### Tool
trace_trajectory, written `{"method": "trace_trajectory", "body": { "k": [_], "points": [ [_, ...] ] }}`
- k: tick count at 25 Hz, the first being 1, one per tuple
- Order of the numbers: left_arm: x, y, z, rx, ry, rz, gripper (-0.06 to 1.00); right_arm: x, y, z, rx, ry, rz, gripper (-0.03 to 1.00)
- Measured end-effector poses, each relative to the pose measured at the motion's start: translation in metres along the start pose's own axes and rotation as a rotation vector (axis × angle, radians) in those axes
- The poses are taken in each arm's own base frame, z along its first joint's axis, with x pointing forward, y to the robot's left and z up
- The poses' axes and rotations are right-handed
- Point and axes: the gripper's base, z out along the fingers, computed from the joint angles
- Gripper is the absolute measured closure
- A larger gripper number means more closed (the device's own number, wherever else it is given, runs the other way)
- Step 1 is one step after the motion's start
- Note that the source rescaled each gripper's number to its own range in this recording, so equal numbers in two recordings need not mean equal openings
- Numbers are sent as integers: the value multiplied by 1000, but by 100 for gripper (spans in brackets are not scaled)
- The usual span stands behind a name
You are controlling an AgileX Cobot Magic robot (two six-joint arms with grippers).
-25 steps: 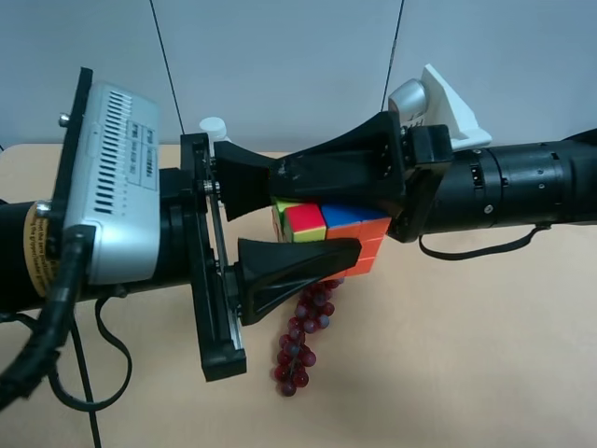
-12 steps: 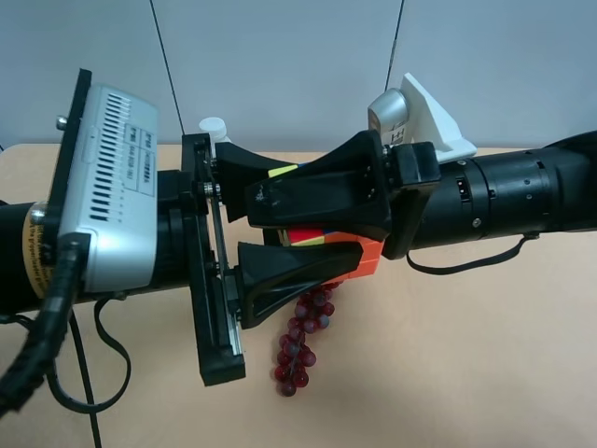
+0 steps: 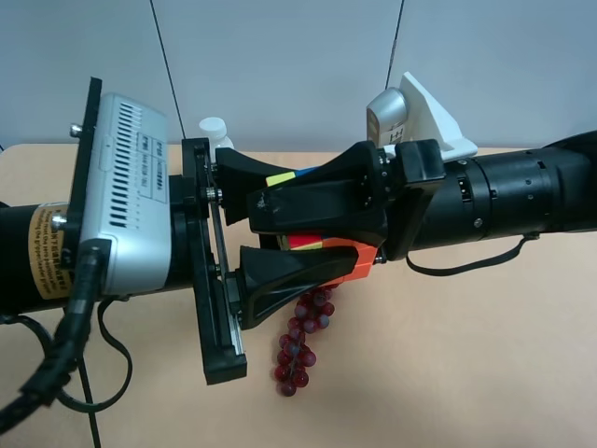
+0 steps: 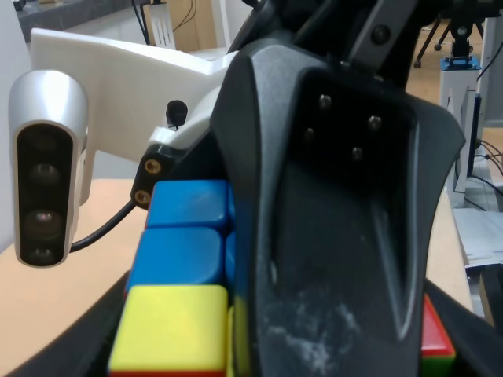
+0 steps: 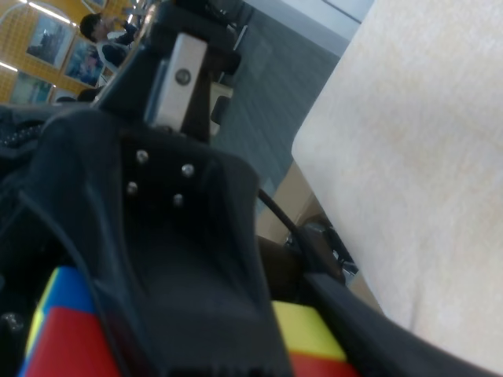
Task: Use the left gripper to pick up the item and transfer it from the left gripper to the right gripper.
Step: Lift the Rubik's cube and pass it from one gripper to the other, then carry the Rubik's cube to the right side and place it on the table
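The item [image 3: 359, 261], a small colour-squared puzzle cube, hangs in the air between both arms. My left gripper [image 3: 322, 213], on the arm with the grey slotted box, is shut on it from the exterior high view's left. My right gripper [image 3: 275, 210], under the white bracket, comes from that view's right, with one black finger lying flat across the cube and its other finger hidden. In the left wrist view that finger [image 4: 338, 204] presses against the cube's blue and yellow squares [image 4: 181, 251]. The right wrist view shows red and yellow squares [image 5: 67, 338] behind the left gripper's finger [image 5: 189, 259].
A bunch of dark red grapes [image 3: 300, 341] lies on the tan table [image 3: 466, 355] right below the two grippers. A white bottle cap [image 3: 214, 128] shows behind the left gripper. Two thin black seams run down the wall at the back.
The right gripper slid further left over the cube and its jaws closed in, now covering most of the coloured faces. The left arm rolled slightly, still holding the cube.
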Motion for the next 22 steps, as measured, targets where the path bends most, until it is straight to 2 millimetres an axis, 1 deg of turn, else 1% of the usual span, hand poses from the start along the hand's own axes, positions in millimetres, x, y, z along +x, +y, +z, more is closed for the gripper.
{"method": "trace_trajectory", "body": {
  "k": [2, 3, 4, 5, 7, 8, 9, 10, 12, 22],
  "points": [
    [0, 0, 0, 1, 1, 2, 94, 0, 0, 0, 1, 1, 0, 72],
    [0, 0, 0, 3, 0, 11, 92, 0, 0, 0, 1, 0, 0, 72],
    [-1, -1, 0, 7, -10, 22, 82, 0, -1, 0, 10, 3, -3, 82],
    [-2, -1, 0, 11, -26, 31, 64, 1, -2, 0, 22, 6, -4, 97],
    [-6, -2, 0, 19, -58, 42, 27, 1, -5, 0, 40, 16, -5, 96],
    [-7, -2, 0, 20, -64, 44, 13, 1, -5, 0, 41, 17, -6, 96],
    [-7, -2, 0, 20, -67, 45, 5, 1, -5, 0, 41, 17, -6, 96],
    [-7, -2, 0, 20, -67, 45, 1, 1, -5, 0, 41, 17, -6, 96],
    [-8, -2, 0, 21, -71, 45, -3, 1, -5, 0, 41, 17, -6, 96],
    [-8, -2, -1, 22, -73, 43, -4, 1, -5, 0, 41, 17, -6, 96]
  ]
}}
